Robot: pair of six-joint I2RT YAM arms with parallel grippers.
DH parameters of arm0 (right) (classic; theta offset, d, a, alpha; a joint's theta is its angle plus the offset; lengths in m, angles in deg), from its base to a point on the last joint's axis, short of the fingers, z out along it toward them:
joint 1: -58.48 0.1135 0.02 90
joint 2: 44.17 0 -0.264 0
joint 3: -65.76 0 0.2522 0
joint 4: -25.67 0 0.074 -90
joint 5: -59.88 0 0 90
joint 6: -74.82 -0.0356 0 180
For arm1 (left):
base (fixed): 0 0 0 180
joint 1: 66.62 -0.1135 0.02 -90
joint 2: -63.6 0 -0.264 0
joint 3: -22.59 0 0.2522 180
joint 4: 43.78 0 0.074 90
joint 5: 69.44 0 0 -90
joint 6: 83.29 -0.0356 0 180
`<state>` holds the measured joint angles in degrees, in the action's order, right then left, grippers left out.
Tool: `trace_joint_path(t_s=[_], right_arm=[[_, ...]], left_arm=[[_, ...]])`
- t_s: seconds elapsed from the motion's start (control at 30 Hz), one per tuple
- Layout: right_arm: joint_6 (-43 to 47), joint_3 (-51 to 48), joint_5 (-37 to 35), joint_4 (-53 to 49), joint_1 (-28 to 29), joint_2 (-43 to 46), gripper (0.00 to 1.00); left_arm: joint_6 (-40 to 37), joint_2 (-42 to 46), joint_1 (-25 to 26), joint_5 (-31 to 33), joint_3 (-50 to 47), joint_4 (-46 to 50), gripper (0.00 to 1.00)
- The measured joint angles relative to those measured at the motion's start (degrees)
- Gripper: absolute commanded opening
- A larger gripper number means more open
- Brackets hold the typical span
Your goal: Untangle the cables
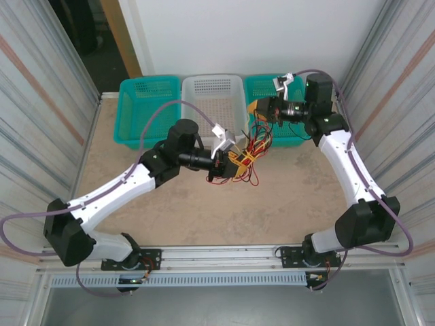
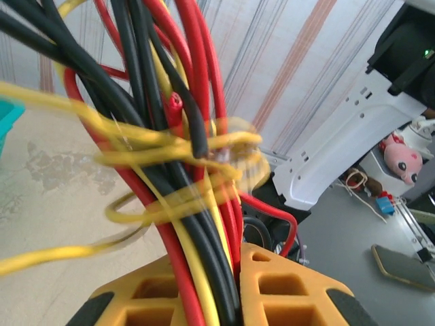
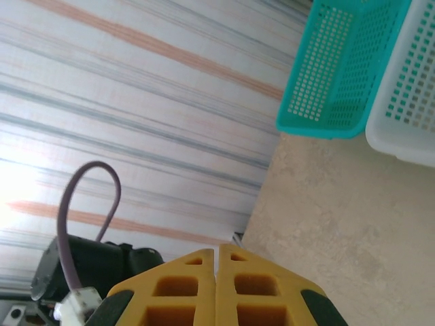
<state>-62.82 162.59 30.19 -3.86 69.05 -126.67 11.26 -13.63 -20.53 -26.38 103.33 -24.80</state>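
The left gripper (image 1: 236, 161) is clamped on the cables (image 1: 255, 145), which run up and away from it toward the nearby right gripper (image 1: 256, 109), whose fingers are together and hold nothing.

sides: striped panels (image 1: 41, 88) | back: white wall (image 1: 258, 34) | tabletop (image 1: 197, 217): beige, mottled

Left gripper (image 1: 234, 163) at centre frame, jaws pinched nearly together; right gripper (image 1: 257, 109) above it, jaws pressed fully together.

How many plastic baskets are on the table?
3, at the far edge: teal perforated plastic basket left, white perforated plastic basket middle, second teal basket right, partly behind the right arm.
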Motion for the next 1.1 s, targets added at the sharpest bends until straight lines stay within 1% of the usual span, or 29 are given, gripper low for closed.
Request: trace_joint_path(t_s=[0.13,0.23,0.37,0.5,0.63,0.77,0.83,1.0,1.1], right_arm=[[4.0,5.7,0.0,-6.8,0.3,-1.7,0.00],[6.1,8.0,-0.5,-10.7,0.8,-3.1,0.00],[8.1,10.2,-2.7,-14.3,1.7,-4.4,0.00],[10.6,12.9,-6.5,-17.8,3.7,-4.6,0.00],[12.4,15.3,-10.5,-18.6,5.4,-4.6,0.00],[13.8,15.5,-14.8,-18.6,7.3,-3.8,0.00],[14.3,15.5,-17.0,-18.8,8.6,-3.1,0.00],[15.4,15.3,-21.7,-19.2,12.2,-0.6,0.00],[15.4,13.7,-24.0,-18.8,13.1,2.3,0.00]], left_arm=[[-3.9,-1.0,0.9,0.5,1.2,4.6,0.00],[-5.0,-2.8,1.0,1.2,2.5,7.2,0.00],[-4.1,-4.4,1.0,3.7,1.0,5.6,0.00],[-1.6,-4.4,0.4,6.5,-1.6,3.3,0.00],[1.5,-4.4,-0.5,11.2,-3.1,1.0,0.00],[5.1,-5.0,-1.1,16.5,-2.8,1.5,0.00],[6.9,-6.1,-1.5,18.1,-2.4,1.9,0.00],[12.2,-6.3,-4.4,18.7,-4.0,-0.9,0.00],[15.0,-6.0,-6.0,18.7,-5.1,-3.5,0.00]])
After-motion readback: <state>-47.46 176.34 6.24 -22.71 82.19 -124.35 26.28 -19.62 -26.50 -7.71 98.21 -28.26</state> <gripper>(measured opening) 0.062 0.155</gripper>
